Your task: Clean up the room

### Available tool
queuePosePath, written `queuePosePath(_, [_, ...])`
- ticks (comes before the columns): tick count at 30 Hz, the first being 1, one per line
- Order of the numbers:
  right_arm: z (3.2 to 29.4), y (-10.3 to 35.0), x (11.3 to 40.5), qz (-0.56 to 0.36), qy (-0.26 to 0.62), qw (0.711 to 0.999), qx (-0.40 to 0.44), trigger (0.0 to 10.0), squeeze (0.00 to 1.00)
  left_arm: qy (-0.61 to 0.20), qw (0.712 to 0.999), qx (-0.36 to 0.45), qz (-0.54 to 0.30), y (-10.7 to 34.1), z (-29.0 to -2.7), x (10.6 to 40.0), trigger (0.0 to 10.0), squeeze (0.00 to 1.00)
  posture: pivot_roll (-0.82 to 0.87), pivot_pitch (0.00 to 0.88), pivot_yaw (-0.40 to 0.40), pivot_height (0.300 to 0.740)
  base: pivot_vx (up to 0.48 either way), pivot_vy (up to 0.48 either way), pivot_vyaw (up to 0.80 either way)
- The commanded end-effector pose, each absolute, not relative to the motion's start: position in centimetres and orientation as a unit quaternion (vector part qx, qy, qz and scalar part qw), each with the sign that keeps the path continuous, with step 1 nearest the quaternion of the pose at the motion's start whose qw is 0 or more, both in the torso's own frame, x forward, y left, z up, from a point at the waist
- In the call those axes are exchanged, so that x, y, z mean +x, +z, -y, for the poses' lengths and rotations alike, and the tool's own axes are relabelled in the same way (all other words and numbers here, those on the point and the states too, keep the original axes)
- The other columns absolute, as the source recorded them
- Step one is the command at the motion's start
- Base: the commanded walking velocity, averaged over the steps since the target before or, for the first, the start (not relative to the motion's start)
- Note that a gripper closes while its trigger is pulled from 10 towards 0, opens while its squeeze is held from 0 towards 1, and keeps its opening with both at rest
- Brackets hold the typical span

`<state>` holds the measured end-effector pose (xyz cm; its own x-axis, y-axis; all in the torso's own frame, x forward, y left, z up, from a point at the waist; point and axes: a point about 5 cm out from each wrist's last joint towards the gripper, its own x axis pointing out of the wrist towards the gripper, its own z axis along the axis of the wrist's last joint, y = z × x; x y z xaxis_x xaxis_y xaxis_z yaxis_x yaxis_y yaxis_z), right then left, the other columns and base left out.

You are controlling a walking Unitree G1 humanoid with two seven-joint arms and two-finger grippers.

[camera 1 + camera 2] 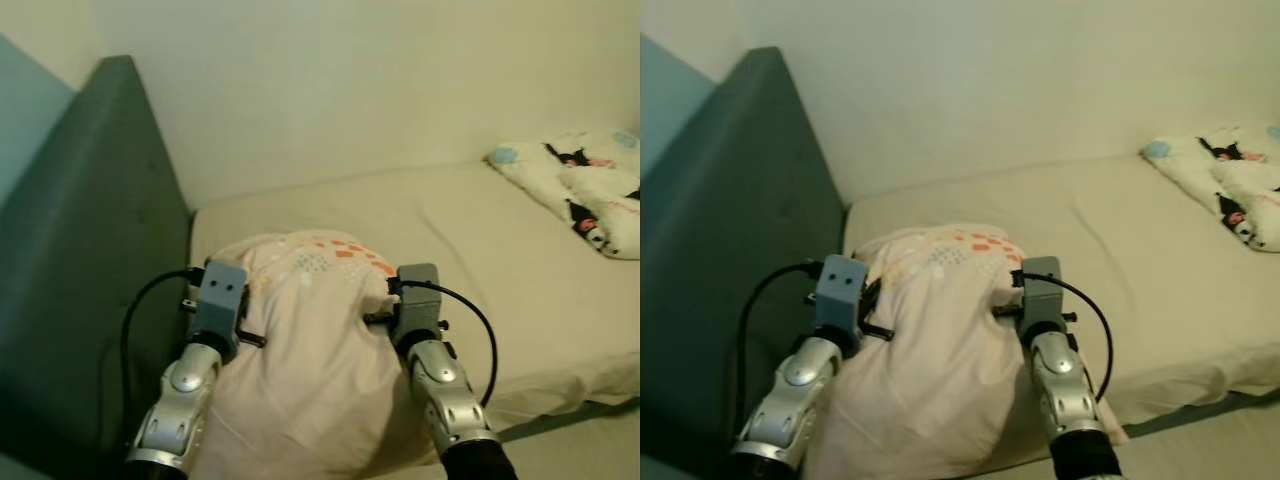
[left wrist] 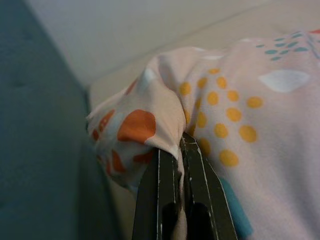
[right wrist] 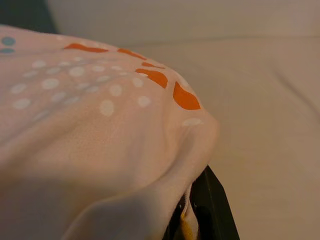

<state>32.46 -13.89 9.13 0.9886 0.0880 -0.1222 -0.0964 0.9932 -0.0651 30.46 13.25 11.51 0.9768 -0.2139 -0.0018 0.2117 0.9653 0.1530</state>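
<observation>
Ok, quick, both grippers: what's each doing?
Left gripper: shut on the pink pillow.
Right gripper: shut on the pillow's other side.

We see both silver arms reaching forward side by side over the near edge of the bed, elbows low, wrists level with each other. The left tool [image 2: 181, 165] has its two black fingers [image 2: 159, 190] pressed together on a fold of the pillow [image 1: 310, 350], near the bed's left end. The right tool [image 3: 192, 210] likewise pinches the pillow's opposite edge. A black cable loops off each wrist.
</observation>
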Motion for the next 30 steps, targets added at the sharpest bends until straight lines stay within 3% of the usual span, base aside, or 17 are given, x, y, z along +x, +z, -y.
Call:
queuePosePath(1, [12.95,9.99,32.64,-0.036,0.065,0.997,-0.035,10.0,0.00,-0.126,0.988,0.085,0.024,12.06,-12.44,30.29,10.0,0.00,-0.06,0.057,0.042,0.739,0.000,-0.480,0.00])
queuePosePath(8, [13.06,9.86,32.54,-0.038,0.064,0.997,-0.035,10.0,0.00,-0.128,0.987,0.090,0.024,11.99,-12.41,30.13,10.0,0.00,-0.05,0.066,0.042,0.739,0.000,-0.480,0.00])
queuePosePath(30, [13.28,9.78,32.45,-0.039,0.059,0.997,-0.037,10.0,0.00,-0.136,0.987,0.084,0.019,12.02,-12.02,30.24,10.0,0.00,-0.05,0.068,0.047,0.739,0.000,0.000,0.00])
